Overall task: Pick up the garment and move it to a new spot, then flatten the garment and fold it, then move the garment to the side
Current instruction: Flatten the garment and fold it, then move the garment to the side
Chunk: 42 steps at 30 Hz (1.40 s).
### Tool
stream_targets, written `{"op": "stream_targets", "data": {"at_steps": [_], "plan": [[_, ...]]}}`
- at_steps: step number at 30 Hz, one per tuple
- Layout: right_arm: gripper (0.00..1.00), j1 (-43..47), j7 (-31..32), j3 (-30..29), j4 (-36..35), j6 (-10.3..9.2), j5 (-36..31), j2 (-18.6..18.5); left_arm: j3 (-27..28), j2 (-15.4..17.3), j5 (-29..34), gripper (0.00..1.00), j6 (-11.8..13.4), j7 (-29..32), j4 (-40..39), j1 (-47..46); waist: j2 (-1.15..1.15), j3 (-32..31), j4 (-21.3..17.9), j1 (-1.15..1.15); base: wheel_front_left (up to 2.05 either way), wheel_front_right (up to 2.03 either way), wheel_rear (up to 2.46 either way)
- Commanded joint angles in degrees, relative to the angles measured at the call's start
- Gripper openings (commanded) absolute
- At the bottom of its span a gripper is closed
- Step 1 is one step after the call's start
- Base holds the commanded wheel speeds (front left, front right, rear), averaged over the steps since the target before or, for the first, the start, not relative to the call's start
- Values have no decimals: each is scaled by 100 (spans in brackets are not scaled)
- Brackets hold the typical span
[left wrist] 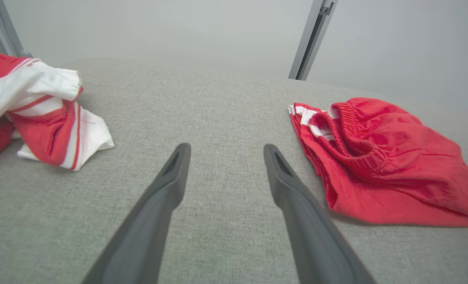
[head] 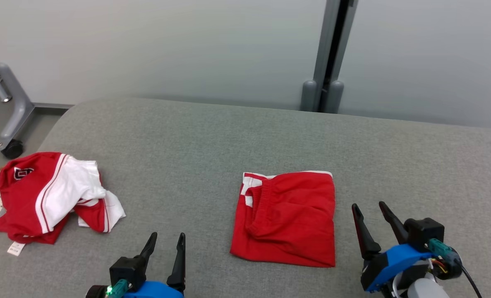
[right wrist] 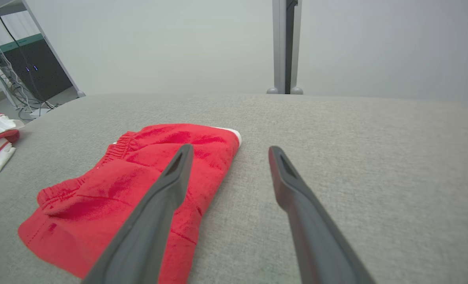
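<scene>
Firstly, the left edge: the grey table (head: pixel 212 136) curves round at its far left corner, with floor and a wheeled frame leg (head: pixel 11 120) beyond it. A crumpled red-and-white pile (head: pixel 51 194) lies close against that left edge, a white tag trailing from its near side.

Left gripper (head: pixel 168 236): low at the near edge, just right of the pile and clear of it. Fingers spread, nothing between them, over bare cloth.

Open room: a broad bare strip runs between the pile and the garment, and the whole far half of the table up to the wall is free.

Garment (head: pixel 288 219): red shorts, folded to a rough square, lying flat at the centre, slightly toward the near side. The elastic waistband runs down the left part of its top face, and white striping shows at the far left corner. A thin white edge lines the far side. The near hem is slightly uneven.

Right gripper (head: pixel 368 205): just beside the garment's near right corner, not touching it. Fingers apart, holding nothing.

Right side: bare table extends from the garment to the frame's right edge. A grey post (head: pixel 330 54) stands behind the far edge.
</scene>
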Motion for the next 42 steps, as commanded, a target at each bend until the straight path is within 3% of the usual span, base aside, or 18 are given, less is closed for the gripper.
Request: {"op": "stream_targets", "data": {"at_steps": [1, 8, 21, 32, 42], "plan": [[100, 71, -19, -35, -53, 0, -96, -4, 18, 0, 39, 100, 15, -16, -43, 59, 0, -101, -125, 0, 0, 0, 0], [100, 637, -20, -433, -359, 0, -620, -4, 127, -1, 277, 100, 13, -16, -448, 390, 0, -166, -433, 0, 0, 0, 0], [100, 912, -21, -459, -424, 0, -583, -6, 129, 0, 287, 100, 27, -16, -739, 717, 0, -188, -616, 0, 0, 0, 0], [100, -57, -20, 185, 132, 0, -104, -6, -100, -1, 210, 100, -46, -16, -640, 473, 0, 247, -126, 0, 0, 0, 0], [100, -1173, 255, 249, 1803, 0, -69, -8, -212, -2, 195, 100, -102, -16, -562, 181, 0, 717, 563, 0, 0, 0, 0]]}}
